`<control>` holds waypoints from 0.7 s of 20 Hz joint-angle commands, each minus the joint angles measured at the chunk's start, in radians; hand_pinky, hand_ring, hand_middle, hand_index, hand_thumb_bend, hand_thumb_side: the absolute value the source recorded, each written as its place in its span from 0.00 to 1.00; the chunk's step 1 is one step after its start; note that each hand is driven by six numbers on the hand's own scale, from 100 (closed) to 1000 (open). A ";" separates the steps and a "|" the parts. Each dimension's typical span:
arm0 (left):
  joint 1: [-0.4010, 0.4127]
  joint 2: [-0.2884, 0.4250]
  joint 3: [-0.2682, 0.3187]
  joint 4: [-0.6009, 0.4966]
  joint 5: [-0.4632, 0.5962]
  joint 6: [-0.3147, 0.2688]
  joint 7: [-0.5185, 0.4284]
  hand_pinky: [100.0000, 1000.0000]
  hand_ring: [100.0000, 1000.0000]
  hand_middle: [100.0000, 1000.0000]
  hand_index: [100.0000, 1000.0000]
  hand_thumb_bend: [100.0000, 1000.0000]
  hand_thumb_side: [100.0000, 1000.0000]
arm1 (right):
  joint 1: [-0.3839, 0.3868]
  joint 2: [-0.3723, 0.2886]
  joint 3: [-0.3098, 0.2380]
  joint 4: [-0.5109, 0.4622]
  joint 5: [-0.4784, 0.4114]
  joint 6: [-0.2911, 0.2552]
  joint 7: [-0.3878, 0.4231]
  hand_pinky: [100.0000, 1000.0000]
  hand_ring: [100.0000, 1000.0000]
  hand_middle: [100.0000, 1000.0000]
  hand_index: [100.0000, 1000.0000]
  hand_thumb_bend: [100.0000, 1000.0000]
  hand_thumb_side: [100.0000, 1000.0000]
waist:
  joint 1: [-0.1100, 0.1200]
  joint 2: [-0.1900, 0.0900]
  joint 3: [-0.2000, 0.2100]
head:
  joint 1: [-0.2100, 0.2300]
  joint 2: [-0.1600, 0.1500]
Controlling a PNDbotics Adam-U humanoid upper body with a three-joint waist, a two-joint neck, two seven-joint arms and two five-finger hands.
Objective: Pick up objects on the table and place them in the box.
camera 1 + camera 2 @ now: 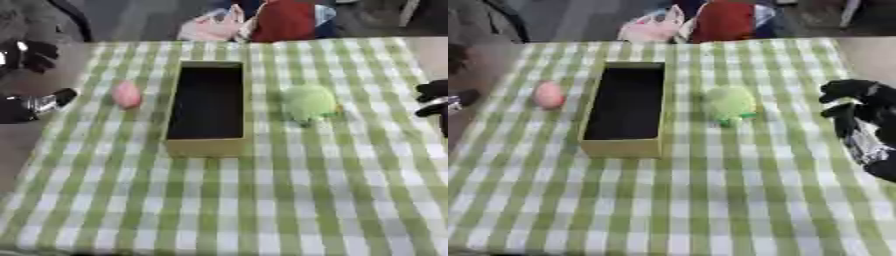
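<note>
- Box point(208, 145): you see it open and dark inside, lengthwise at the middle of the checked table point(262, 200).
- Pink object point(127, 94): lies just left of the box, apart from it.
- Green object point(730, 105): lies right of the box, apart from it.
- Right hand point(852, 100): hovers at your right table edge, fingers curled, holding nothing.
- Left hand point(39, 102): shows at the left edge; its finger state cannot be told.

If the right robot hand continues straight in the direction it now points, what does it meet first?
Probably nothing on the table; it would pass over the green soft toy. The right robot hand points leftward toward it across bare tablecloth, but well above the table.
</note>
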 commanded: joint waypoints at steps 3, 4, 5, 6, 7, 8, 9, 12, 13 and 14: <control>-0.106 0.124 -0.085 0.166 -0.067 -0.030 -0.013 0.68 0.69 0.68 0.81 0.53 0.32 | -0.017 -0.022 0.003 -0.009 -0.006 -0.001 0.010 0.67 0.88 0.65 0.83 0.00 0.35 | 0.002 -0.018 -0.008 | 0.009 -0.010; -0.131 0.129 -0.101 0.202 -0.082 -0.037 -0.018 0.67 0.68 0.67 0.81 0.52 0.30 | -0.017 -0.022 0.004 -0.009 -0.007 -0.001 0.012 0.67 0.88 0.65 0.83 0.00 0.35 | 0.002 -0.019 -0.010 | 0.010 -0.011; -0.158 0.133 -0.119 0.240 -0.099 -0.046 -0.023 0.67 0.68 0.67 0.81 0.51 0.26 | -0.018 -0.023 0.005 -0.009 -0.008 -0.001 0.014 0.67 0.88 0.65 0.83 0.00 0.35 | 0.003 -0.019 -0.013 | 0.011 -0.011; -0.184 0.134 -0.136 0.276 -0.117 -0.056 -0.028 0.67 0.68 0.67 0.81 0.50 0.24 | -0.019 -0.023 0.007 -0.009 -0.009 0.000 0.015 0.67 0.88 0.65 0.83 0.00 0.35 | 0.004 -0.020 -0.015 | 0.013 -0.011; -0.212 0.132 -0.154 0.311 -0.138 -0.070 -0.035 0.67 0.69 0.67 0.81 0.48 0.21 | -0.020 -0.024 0.008 -0.009 -0.010 0.000 0.016 0.67 0.88 0.65 0.83 0.00 0.35 | 0.005 -0.020 -0.018 | 0.014 -0.010; -0.235 0.129 -0.167 0.344 -0.157 -0.084 -0.040 0.67 0.69 0.67 0.81 0.47 0.20 | -0.021 -0.024 0.009 -0.009 -0.011 0.000 0.017 0.67 0.88 0.65 0.83 0.00 0.35 | 0.006 -0.021 -0.020 | 0.015 -0.010; -0.259 0.124 -0.181 0.375 -0.175 -0.099 -0.049 0.67 0.68 0.67 0.81 0.45 0.19 | -0.022 -0.024 0.010 -0.009 -0.012 0.001 0.019 0.67 0.88 0.65 0.83 0.00 0.35 | 0.007 -0.022 -0.024 | 0.016 -0.010; -0.327 0.098 -0.214 0.463 -0.228 -0.142 -0.074 0.67 0.68 0.67 0.81 0.47 0.19 | -0.023 -0.024 0.014 -0.008 -0.014 0.002 0.023 0.67 0.88 0.65 0.83 0.00 0.36 | 0.009 -0.024 -0.030 | 0.018 -0.009; -0.347 0.087 -0.224 0.491 -0.248 -0.158 -0.087 0.67 0.68 0.66 0.81 0.47 0.20 | -0.024 -0.024 0.014 -0.008 -0.014 0.002 0.024 0.67 0.88 0.65 0.83 0.00 0.36 | 0.010 -0.024 -0.032 | 0.019 -0.009; -0.366 0.075 -0.231 0.518 -0.266 -0.175 -0.100 0.67 0.68 0.66 0.81 0.48 0.20 | -0.025 -0.024 0.015 -0.008 -0.015 0.003 0.025 0.67 0.88 0.65 0.83 0.00 0.36 | 0.010 -0.024 -0.033 | 0.020 -0.009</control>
